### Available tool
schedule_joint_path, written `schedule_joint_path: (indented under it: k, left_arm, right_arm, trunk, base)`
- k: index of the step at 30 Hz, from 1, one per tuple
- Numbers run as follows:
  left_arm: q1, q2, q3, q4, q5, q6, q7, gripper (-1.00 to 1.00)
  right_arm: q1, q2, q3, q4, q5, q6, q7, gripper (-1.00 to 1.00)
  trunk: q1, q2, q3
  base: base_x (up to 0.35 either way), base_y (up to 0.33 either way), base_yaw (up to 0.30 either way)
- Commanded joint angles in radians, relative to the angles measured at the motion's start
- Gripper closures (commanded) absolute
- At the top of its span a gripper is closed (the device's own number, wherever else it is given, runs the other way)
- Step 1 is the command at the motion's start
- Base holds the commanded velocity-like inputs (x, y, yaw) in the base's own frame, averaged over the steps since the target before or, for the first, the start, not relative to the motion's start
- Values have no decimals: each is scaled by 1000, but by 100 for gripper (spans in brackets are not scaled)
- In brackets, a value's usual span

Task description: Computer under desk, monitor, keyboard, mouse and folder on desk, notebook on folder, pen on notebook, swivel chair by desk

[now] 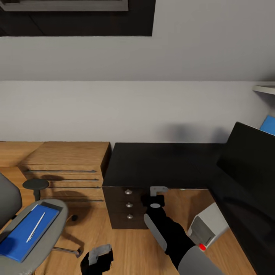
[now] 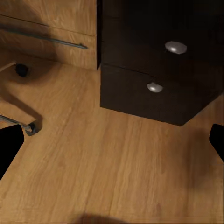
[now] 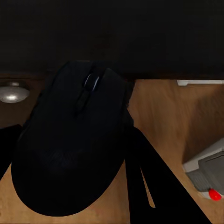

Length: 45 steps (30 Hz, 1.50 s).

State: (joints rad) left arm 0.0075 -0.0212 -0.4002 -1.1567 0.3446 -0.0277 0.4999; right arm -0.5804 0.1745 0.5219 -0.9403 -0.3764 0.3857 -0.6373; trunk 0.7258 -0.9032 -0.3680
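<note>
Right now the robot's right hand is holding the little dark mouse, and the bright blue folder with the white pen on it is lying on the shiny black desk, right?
Nearly. The right gripper does hold the small dark rounded mouse, as the right wrist view shows. But the flat bright blue folder, with the thin light-coloured pen on it, lies on the grey swivel chair's seat, not the glossy black desk; the head view shows it.

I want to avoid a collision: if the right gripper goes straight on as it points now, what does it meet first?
Probably the front edge of the desk: the right gripper, shut on the mouse, points at it, though depth is unclear.
</note>
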Motion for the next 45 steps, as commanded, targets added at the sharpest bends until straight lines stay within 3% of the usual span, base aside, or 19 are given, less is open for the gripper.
schedule_joint_path:
  k: [1, 3, 4, 6, 9, 11, 14, 21, 25, 45]
  left_arm:
    - [0, 1, -10, -116, 14, 95, 47, -100]
    - [0, 0, -14, -279, 18, 274, 137, -100]
    - [0, -1, -11, -330, 21, 326, 166, -100]
    - [0, -2, -6, -379, 28, 380, 198, -100]
    - [0, 0, 0, -380, 35, 400, 214, -100]
    - [0, 2, 7, -344, 35, 384, 224, -100]
    - [0, 0, 15, -303, 32, 282, 230, -100]
    - [0, 1, 16, -301, 32, 243, 281, -100]
    - [0, 3, 17, -307, 33, 189, 290, -100]
    - [0, -1, 9, -292, 34, 182, 283, -100]
  right_arm:
    - [-1, 0, 2, -7, -6, 5, -14, 100]
    - [0, 0, 0, -31, -8, 8, -21, 100]
    - [0, 0, 0, -44, -10, 10, -23, 100]
    - [1, 0, 0, -59, -12, 13, -26, 100]
    - [2, 0, 0, -66, -12, 15, -28, 100]
    - [2, 0, 1, -68, -12, 16, -28, 100]
    - [3, 0, 1, -67, -11, 16, -28, 100]
    - [8, 0, 8, -66, -7, 18, -26, 100]
    - [8, 0, 10, -65, -5, 12, -25, 100]
    - [9, 0, 9, -64, 0, 9, -24, 100]
  trunk:
    - [0, -1, -2]
    - [0, -1, -4]
    - [0, -1, -4]
    - [0, -1, -6]
    - [0, -1, -9]
    - [0, -1, -10]
    - [0, -1, -13]
    - [0, -1, -20]
    - [0, -1, -22]
    - [0, -1, -22]
  base:
    - [0, 0, 254]
    - [0, 0, 253]
    - [0, 0, 251]
    - [0, 0, 250]
    - [0, 0, 249]
    - [0, 0, 248]
    - [0, 0, 242]
    - [1, 0, 225]
    - [171, 41, 84]
    - [259, 30, 3]
